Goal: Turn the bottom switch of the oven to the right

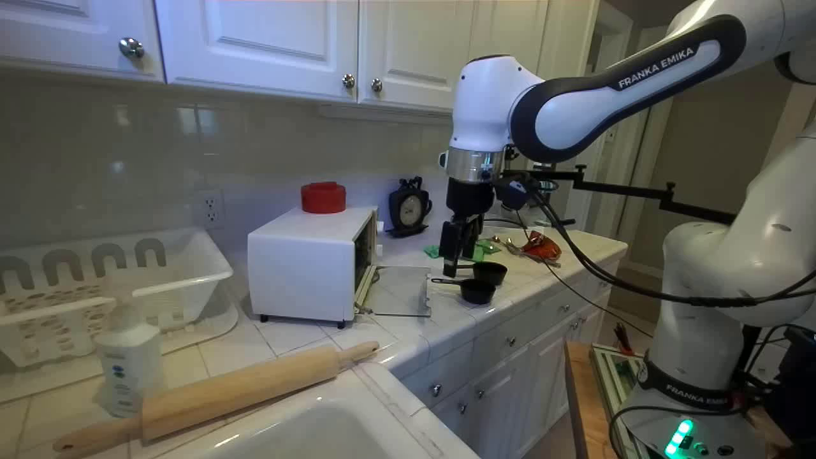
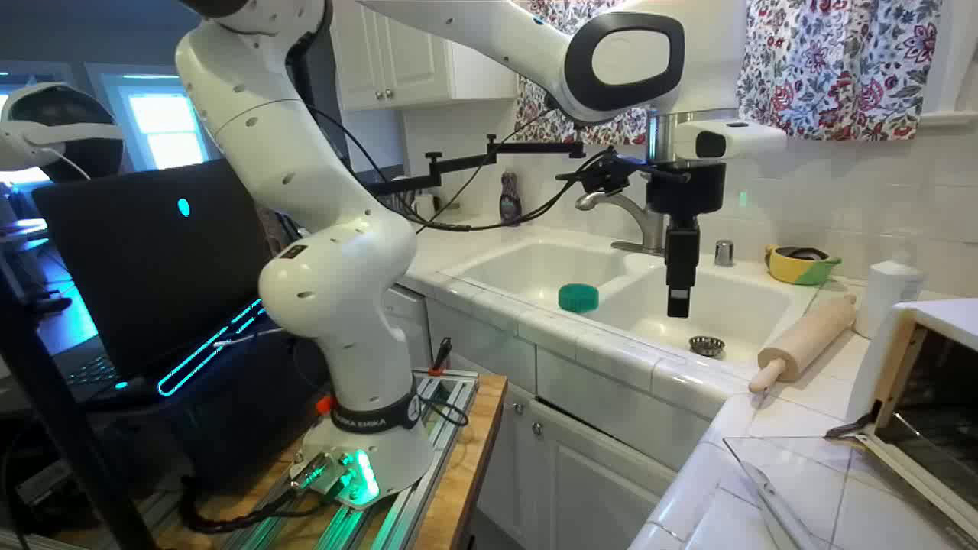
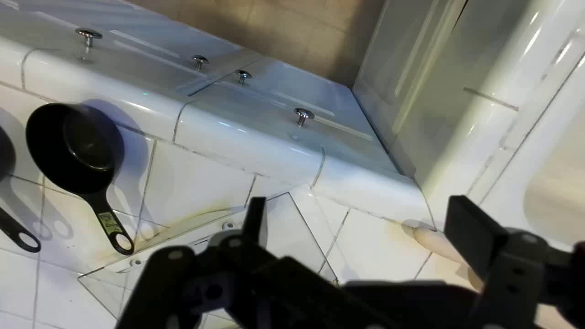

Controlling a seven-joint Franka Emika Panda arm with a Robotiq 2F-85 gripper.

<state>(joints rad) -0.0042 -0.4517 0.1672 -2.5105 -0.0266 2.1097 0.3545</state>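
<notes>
The white oven stands on the tiled counter, and its near front corner shows in an exterior view. Its glass door is folded down open onto the counter; the door also shows in the wrist view. Two white switches stick out from the front edge, seen from the side; the bottom switch is the lower one. Its turn position cannot be told. My gripper points down in front of the oven, apart from it and above the counter. In the wrist view its fingers are wide apart with nothing between them.
Two black measuring cups lie below and beside the gripper. A red container sits on the oven; a black dial clock or scale stands behind. A rolling pin, dish rack and sink are nearby. Cabinets hang above.
</notes>
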